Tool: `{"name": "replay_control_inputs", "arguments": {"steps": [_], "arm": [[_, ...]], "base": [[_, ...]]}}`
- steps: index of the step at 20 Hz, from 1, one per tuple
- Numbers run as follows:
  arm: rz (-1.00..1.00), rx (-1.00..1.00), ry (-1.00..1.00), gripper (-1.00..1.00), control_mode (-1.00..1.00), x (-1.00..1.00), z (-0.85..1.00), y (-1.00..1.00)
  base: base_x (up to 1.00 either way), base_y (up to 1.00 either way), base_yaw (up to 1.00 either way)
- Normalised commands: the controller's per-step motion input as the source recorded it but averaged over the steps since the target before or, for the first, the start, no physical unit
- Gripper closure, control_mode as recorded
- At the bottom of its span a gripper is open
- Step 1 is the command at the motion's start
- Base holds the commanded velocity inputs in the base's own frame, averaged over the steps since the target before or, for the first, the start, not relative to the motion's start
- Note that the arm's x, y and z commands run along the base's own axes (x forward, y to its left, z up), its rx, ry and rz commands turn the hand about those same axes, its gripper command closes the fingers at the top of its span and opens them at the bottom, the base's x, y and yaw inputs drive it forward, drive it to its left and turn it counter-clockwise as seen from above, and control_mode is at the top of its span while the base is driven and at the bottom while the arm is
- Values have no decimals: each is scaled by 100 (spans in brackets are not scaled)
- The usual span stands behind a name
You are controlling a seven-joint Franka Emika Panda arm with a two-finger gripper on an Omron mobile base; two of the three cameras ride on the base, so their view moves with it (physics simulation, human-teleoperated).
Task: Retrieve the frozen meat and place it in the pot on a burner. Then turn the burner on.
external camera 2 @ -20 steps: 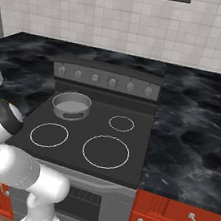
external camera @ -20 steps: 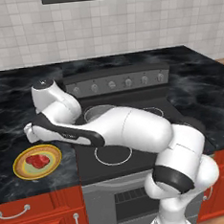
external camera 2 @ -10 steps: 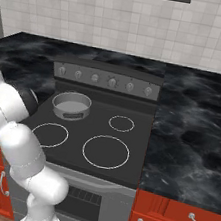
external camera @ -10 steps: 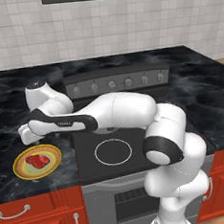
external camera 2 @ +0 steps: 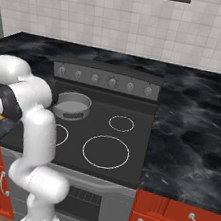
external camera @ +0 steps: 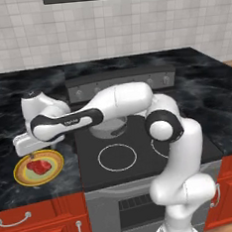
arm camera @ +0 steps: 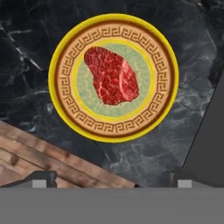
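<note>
The frozen meat (arm camera: 111, 75) is what you are after, but look at the big things first.

The black marble counter (external camera: 7, 97) runs along the wall, and the black glass cooktop (external camera: 141, 150) sits in the middle of it. That is good for you, because the meat and the cooking spot are close together.

The white arm (external camera: 116, 100) reaches from the base out to the side, over the counter beside the cooktop. It stretches that way because the meat waits there, not on the stove.

The pot (external camera 2: 72, 105) sits on the back burner (external camera 2: 73, 117) of the cooktop, on the side nearer the meat. It is low and grey, and its mouth faces up, so you can drop the meat in from above. I think it stands there so it is ready to heat.

The yellow-rimmed plate (arm camera: 170, 78) lies flat on the counter, just beside the cooktop. It keeps the meat off the stone.

The meat is a small red lump lying in the middle of the plate. Nothing covers it, so you can come straight down on it.

The gripper (arm camera: 111, 179) hangs above the plate, looking down at the meat. Its two dark tips are spread wide apart and hold nothing. That is right for now, since the lump must fit between them. I think your next job is to go lower and line up over the meat.
</note>
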Motion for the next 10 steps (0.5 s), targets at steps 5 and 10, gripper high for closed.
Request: {"name": "replay_control_inputs", "arguments": {"steps": [5,10], "arm": [[0,-5,0,-100,-100,10,-1,16],[0,-5,0,-100,-100,4,0,0]], "base": [[0,0,0],[0,0,0]]}}
